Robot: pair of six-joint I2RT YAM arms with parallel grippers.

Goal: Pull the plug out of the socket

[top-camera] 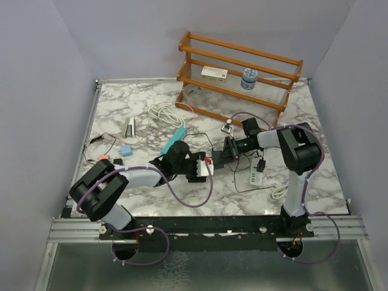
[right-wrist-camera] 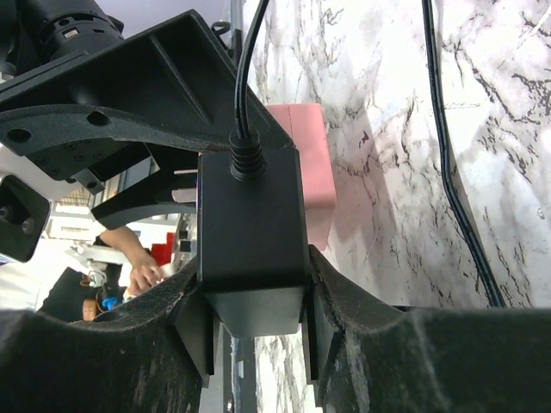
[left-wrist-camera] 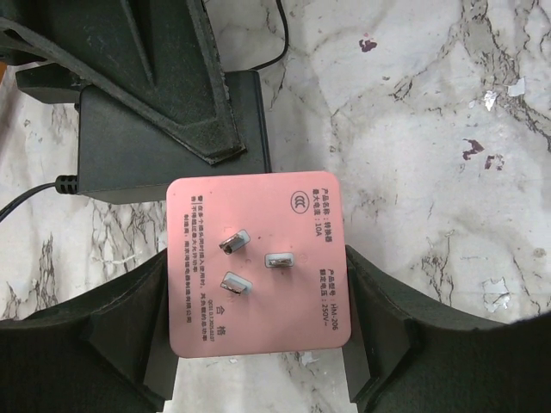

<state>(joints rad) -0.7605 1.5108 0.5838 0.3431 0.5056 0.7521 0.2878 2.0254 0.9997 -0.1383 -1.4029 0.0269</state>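
Observation:
A pink socket adapter (left-wrist-camera: pixel 258 258) with three metal prongs on its face is clamped between my left gripper's (left-wrist-camera: pixel 258 331) fingers; it also shows in the right wrist view (right-wrist-camera: pixel 308 146). A black plug block (right-wrist-camera: pixel 250 224) with a black cable (right-wrist-camera: pixel 245 69) is clamped in my right gripper (right-wrist-camera: pixel 254 331). In the left wrist view the black block (left-wrist-camera: pixel 164 146) lies against the pink adapter's far edge. I cannot tell whether they are still joined. In the top view the left gripper (top-camera: pixel 203 168) and right gripper (top-camera: pixel 223 154) meet at the table's middle.
A wooden rack (top-camera: pixel 239 73) at the back holds a box (top-camera: pixel 214 74) and a can (top-camera: pixel 249 79). A coiled white cable (top-camera: pixel 167 112), a turquoise object (top-camera: pixel 174 139), a small blue block (top-camera: pixel 126 150) and a white power strip (top-camera: pixel 256 177) lie around the grippers.

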